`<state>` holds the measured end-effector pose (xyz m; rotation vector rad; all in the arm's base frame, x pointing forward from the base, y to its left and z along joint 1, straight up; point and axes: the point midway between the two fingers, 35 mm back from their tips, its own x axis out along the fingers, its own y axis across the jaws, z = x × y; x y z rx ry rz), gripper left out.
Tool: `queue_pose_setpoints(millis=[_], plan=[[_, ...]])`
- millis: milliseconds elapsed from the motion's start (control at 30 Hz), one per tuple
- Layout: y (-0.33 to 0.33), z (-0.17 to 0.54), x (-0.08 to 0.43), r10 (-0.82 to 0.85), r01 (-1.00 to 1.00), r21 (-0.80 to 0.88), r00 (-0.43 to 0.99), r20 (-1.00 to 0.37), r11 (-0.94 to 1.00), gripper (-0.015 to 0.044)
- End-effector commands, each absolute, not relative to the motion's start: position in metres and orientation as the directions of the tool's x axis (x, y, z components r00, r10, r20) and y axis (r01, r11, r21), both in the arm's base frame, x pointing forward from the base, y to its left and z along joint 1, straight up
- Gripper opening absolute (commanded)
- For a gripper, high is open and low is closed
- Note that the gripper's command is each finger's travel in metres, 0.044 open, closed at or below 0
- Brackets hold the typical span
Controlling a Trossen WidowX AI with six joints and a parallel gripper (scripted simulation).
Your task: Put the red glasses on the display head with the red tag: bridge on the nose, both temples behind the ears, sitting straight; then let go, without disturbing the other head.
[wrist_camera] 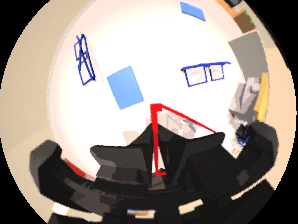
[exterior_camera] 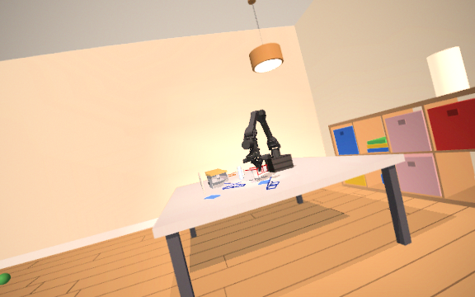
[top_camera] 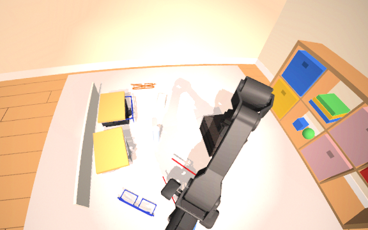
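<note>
My gripper [wrist_camera: 157, 145] [exterior_camera: 259, 167] is shut on the red glasses [wrist_camera: 156, 108] [top_camera: 184, 167] [exterior_camera: 261, 169] and holds them above the table. In the wrist view one red bar stands upright between the fingers and another slants off to the right. The fingertips are hidden by the arm in the top view. The grey head [wrist_camera: 244, 96] [exterior_camera: 218, 180] sits under a yellow top [top_camera: 110, 150], with its face bare and a tiny red spot near it in the wrist view. The dark head [top_camera: 128, 111] beside it wears blue glasses. The red glasses are well clear of both heads.
Blue glasses [top_camera: 136, 207] [wrist_camera: 205, 65] lie near the heads, and another blue pair lies farther off. Blue cards [wrist_camera: 125, 87] [exterior_camera: 212, 197] lie on the table. Orange glasses [top_camera: 143, 85] lie behind, a pale bottle [top_camera: 156, 132] stands mid-table, and a grey panel [top_camera: 85, 160] stands behind the heads.
</note>
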<state>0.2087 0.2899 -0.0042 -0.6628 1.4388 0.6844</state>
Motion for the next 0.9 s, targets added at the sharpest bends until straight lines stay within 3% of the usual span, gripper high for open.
queue_pose_setpoints(millis=[0, 867], plan=[[0.289, -0.005, 0.205, 0.02, -0.761, 0.003, 0.014, -1.0, 0.649, 0.0], [0.282, -0.006, 0.191, 0.02, -0.761, 0.003, 0.012, -1.0, 0.649, 0.0]])
